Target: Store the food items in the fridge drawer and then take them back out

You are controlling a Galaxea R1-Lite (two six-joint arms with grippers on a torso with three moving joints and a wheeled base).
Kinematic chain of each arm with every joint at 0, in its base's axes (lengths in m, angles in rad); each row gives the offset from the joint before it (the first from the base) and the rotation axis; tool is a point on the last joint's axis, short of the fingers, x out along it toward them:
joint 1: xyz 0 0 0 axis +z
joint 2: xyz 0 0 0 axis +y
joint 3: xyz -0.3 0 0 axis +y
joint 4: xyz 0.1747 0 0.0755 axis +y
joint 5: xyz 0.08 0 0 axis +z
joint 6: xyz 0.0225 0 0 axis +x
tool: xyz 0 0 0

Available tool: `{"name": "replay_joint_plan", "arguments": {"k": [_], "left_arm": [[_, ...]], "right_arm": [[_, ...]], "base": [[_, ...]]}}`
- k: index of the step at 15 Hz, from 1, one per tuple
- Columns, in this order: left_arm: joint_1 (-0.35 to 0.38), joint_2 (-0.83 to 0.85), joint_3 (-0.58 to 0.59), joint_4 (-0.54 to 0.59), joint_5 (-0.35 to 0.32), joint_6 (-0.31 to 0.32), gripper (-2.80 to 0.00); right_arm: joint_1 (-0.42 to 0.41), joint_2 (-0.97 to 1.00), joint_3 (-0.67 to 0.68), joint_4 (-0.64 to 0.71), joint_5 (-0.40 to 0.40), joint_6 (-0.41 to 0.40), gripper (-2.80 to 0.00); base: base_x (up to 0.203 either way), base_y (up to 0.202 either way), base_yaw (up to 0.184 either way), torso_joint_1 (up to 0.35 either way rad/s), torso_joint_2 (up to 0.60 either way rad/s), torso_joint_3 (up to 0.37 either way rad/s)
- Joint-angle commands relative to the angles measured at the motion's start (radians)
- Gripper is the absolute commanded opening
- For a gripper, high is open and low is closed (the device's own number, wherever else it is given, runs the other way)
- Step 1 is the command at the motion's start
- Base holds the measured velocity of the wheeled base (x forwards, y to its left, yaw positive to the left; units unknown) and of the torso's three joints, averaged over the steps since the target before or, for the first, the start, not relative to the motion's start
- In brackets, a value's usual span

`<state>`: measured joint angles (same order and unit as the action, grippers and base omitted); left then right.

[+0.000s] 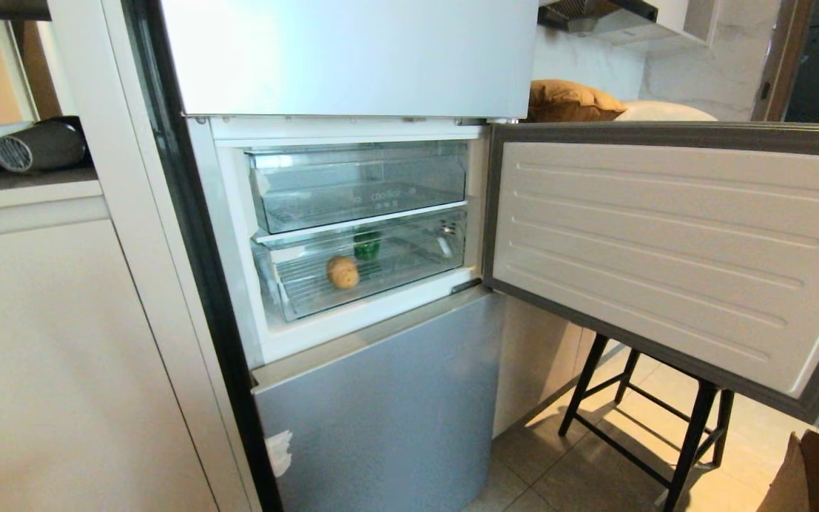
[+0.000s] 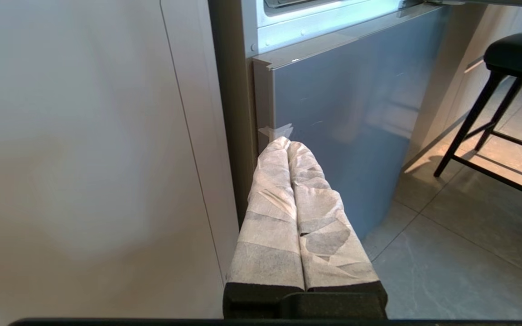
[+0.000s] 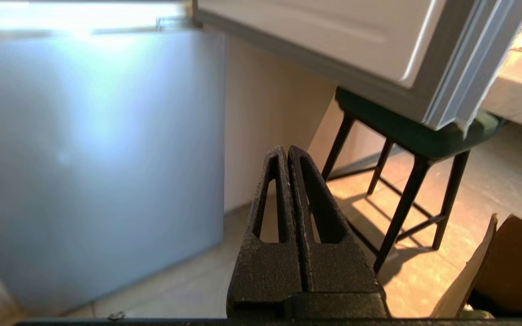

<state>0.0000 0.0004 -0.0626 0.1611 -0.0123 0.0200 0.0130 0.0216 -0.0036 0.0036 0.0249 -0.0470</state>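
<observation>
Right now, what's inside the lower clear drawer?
Lower drawer: a potato near the front and a green pepper behind it, its top hidden by the shelf edge. The far back isn't visible.

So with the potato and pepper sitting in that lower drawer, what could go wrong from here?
1. The fridge drawer is pushed in, so reaching for the potato or bell pepper first would likely hit its clear front.
2. The open door hangs over the stool, perhaps crowding the right gripper.

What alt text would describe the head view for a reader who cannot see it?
An open fridge compartment holds two clear drawers; the lower drawer contains a potato with a green bell pepper behind it. The compartment door stands open above a black stool.
</observation>
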Motion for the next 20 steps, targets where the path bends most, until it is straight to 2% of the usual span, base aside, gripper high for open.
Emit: {"name": "replay_joint_plan", "arguments": {"k": [1,11,20], "left_arm": [[0.000,-0.002,0.000,0.000,0.000,0.000,-2.80],[0.000,-0.002,0.000,0.000,0.000,0.000,-2.80],[0.002,-0.002,0.000,0.001,0.000,0.000,-2.80]], "right_arm": [[-0.001,-0.020,0.004,0.007,0.000,0.001,-2.80],[-0.001,-0.020,0.002,0.006,0.000,0.006,-2.80],[-0.001,-0.020,0.004,0.006,0.000,0.007,-2.80]], "base": [[0.000,0.000,0.000,0.000,0.00,0.000],[0.000,0.000,0.007,0.000,0.00,0.001],[0.001,-0.008,0.170,0.003,0.00,0.003]]}}
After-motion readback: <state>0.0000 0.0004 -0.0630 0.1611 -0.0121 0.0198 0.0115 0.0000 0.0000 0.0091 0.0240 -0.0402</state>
